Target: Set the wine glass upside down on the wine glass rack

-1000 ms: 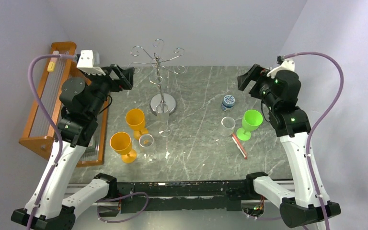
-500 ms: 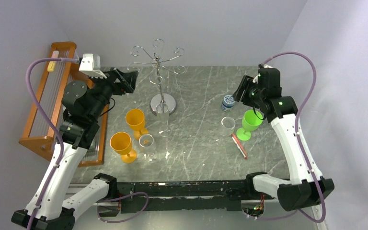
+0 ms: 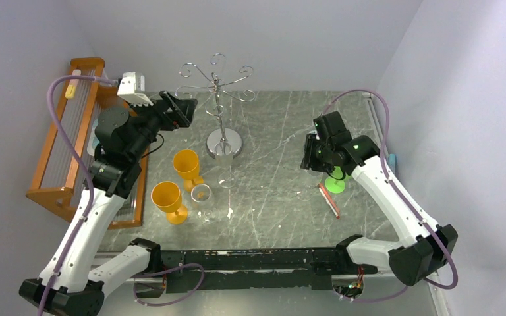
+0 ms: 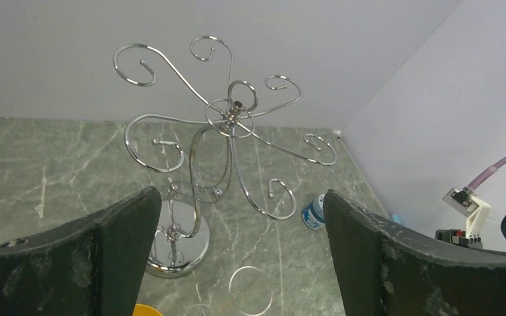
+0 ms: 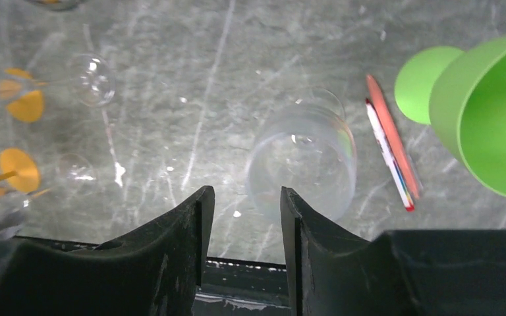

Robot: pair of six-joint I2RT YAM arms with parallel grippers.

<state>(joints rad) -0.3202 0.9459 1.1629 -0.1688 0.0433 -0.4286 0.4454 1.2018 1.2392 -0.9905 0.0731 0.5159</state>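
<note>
The chrome wine glass rack [image 3: 219, 85] stands at the table's back middle on its disc base [image 3: 224, 141]; it fills the left wrist view [image 4: 230, 112]. A clear wine glass [image 3: 224, 160] stands upright just in front of the base, and another [image 3: 201, 193] stands nearer. My left gripper [image 3: 183, 110] is open and empty, held high left of the rack's arms [image 4: 240, 197]. My right gripper [image 3: 311, 157] points down, jaws a little apart and empty [image 5: 247, 194], just above and beside a clear glass [image 5: 303, 161] next to the green goblet [image 5: 494, 112].
Two orange goblets [image 3: 186, 163] [image 3: 167, 196] stand left of centre. A red pencil [image 3: 329, 201] lies near the green goblet's foot [image 3: 335, 184]. A blue-lidded jar [image 4: 314, 214] sits at the right back. A wooden slatted rack [image 3: 72, 138] lines the left edge.
My right arm has swung left and down from the back right, over the clear glass beside the green goblet. My left gripper has shifted slightly right, toward the rack.
</note>
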